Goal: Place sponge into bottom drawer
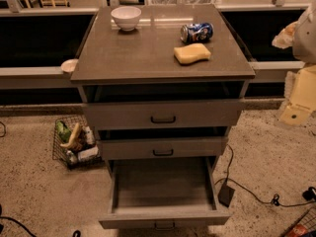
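**Speckled floor, open cabinet: sponge yet to be grasped**

Speckled flooring runs around a grey-brown cabinet whose flat, glossy surface carries the task's things. The sponge lies on the right half of that surface, towards the near edge. It is a pale yellow foam block with wavy sides, soft-looking and likely to give under pressure. Just beyond it a blue soda can lies on its side, close but apart. A smooth white bowl sits at the far left.

The bottom drawer stands pulled out towards the near side, its wide tray bare, so the opening step looks done. The gripper hangs at the right edge of the scene, well apart from the sponge and holding nothing I can see. Whether it is spread or closed cannot be told.

The pick-up step has yet to start. The next move calls for a reach left over the sponge, a descent clear of the rollable can, and a grasp across the foam's narrow waist
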Controlling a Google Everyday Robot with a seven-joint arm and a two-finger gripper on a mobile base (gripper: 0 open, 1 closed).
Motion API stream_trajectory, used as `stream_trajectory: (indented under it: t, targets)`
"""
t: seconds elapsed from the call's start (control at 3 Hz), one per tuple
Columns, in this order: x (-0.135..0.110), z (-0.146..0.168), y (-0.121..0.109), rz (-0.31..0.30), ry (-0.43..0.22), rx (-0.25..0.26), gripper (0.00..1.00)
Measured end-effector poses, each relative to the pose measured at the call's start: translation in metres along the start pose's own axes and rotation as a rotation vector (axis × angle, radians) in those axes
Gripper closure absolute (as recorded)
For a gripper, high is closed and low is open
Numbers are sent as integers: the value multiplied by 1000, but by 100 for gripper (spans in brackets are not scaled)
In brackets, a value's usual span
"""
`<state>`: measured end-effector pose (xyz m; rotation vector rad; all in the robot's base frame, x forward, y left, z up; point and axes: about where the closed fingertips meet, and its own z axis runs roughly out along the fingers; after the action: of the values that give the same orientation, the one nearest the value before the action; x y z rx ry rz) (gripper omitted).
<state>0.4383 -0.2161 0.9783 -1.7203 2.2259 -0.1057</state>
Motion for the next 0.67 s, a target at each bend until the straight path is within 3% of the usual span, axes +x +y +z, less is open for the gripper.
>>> stream_trajectory:
  t: [0.33,0.67]
  targets:
    - [0,0,0,0,0,0,0]
    - [3,10,-26,30,-69,28,0]
